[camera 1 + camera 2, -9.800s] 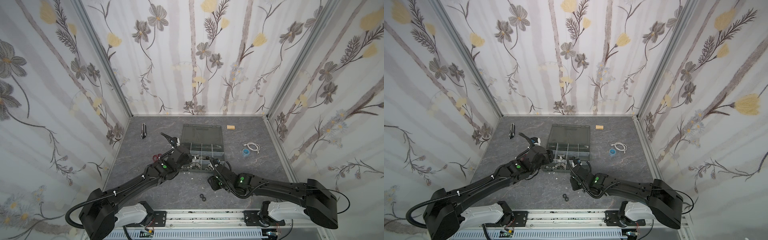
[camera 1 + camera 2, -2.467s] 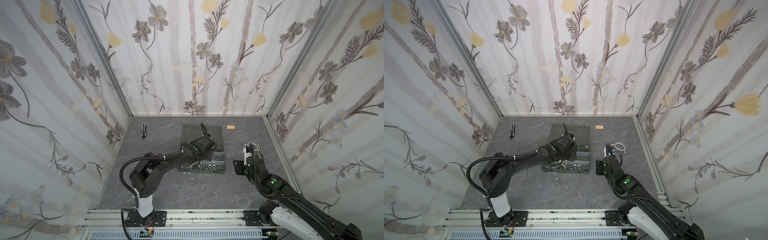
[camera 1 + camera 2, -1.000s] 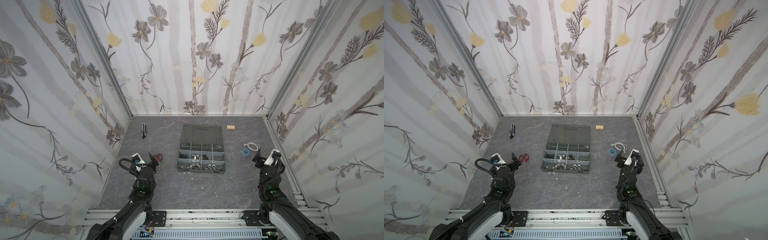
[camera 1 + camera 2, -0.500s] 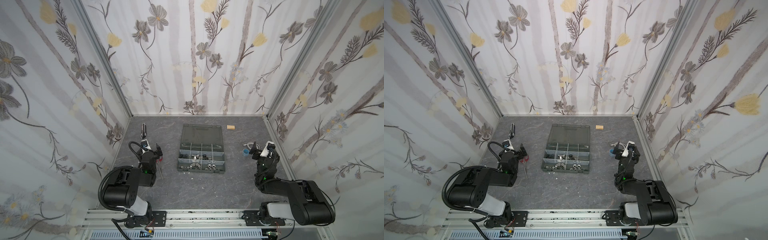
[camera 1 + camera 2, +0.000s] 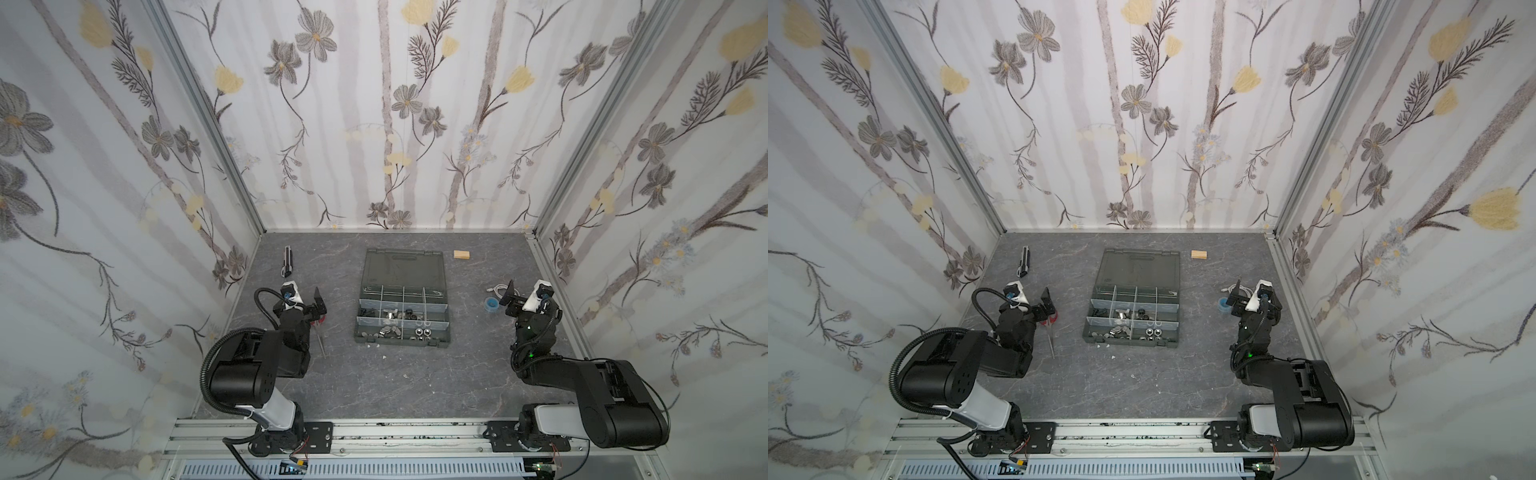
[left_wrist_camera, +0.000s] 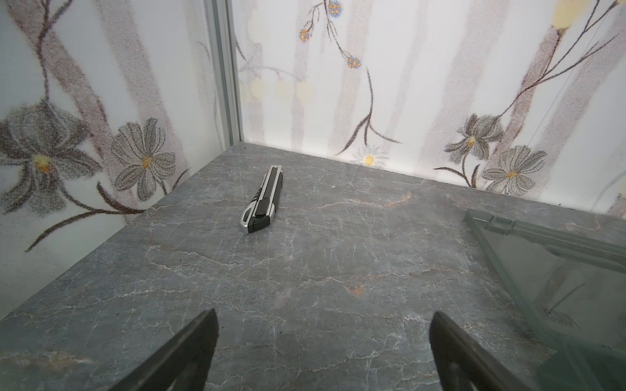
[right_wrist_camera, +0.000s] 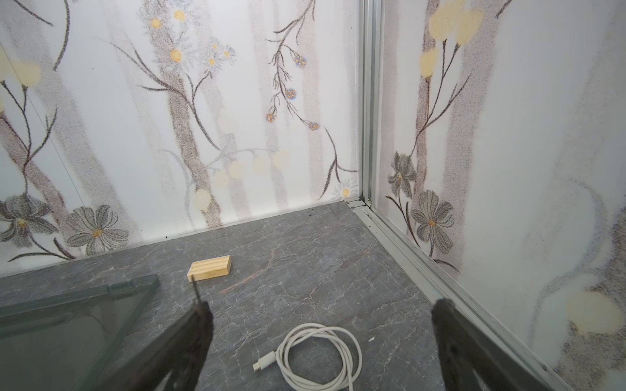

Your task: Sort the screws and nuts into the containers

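The dark grey organizer case [image 5: 441, 341] [image 5: 1170, 341] lies open in mid-table, its lid [image 5: 403, 268] flat behind it. Silver and black screws and nuts [image 5: 395, 314] [image 5: 1121, 314] sit in its middle containers, and more silver nuts [image 5: 422, 331] [image 5: 1152, 331] in the front row. My left gripper [image 5: 305, 305] [image 5: 1034, 309] [image 6: 323, 316] hangs open and empty, left of the case. On the right, my right gripper [image 5: 524, 297] [image 5: 1250, 301] [image 7: 323, 304] is open and empty above a coiled cable. Only the lid's corner [image 6: 559, 270] [image 7: 67, 321] shows in the wrist views.
A utility knife [image 5: 286, 261] [image 6: 262, 203] lies at the back left. Red scissors [image 5: 320, 328] lie by the left gripper. At the back right sit a wooden block [image 5: 461, 254] [image 7: 209, 267], a white cable [image 5: 500, 286] [image 7: 321, 359] and a blue tape roll [image 5: 491, 303].
Both arms have pulled away from the case and folded back at the table's sides. Both grippers stay open and empty.
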You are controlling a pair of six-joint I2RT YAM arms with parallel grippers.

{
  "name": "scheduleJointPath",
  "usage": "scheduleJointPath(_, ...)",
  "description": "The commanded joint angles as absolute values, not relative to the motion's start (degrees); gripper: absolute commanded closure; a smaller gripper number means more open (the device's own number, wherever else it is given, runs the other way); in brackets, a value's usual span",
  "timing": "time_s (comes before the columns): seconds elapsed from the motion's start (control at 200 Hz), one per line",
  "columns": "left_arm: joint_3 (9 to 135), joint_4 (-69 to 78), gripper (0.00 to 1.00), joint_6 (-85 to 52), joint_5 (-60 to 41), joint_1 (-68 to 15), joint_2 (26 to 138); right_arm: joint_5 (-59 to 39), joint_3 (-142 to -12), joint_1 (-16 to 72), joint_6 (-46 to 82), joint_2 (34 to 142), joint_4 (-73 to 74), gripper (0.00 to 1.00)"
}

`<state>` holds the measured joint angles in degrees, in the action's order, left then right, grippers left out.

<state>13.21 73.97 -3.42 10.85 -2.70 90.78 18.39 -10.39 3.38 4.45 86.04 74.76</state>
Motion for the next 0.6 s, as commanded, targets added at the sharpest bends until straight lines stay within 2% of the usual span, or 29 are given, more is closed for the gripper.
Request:
scheduleJointPath(0.0,13.4,77.3,0.0,-3.8,10.5,-2.7,90.8,18.2,-10.4,3.5,4.0,86.2,76.7,0.0)
scheduleJointPath(0.595,13.4,77.2,0.0,-3.8,10.5,-2.7,90.8,17.5,-11.4,3.2,4.4,86.6,75.1,0.0)
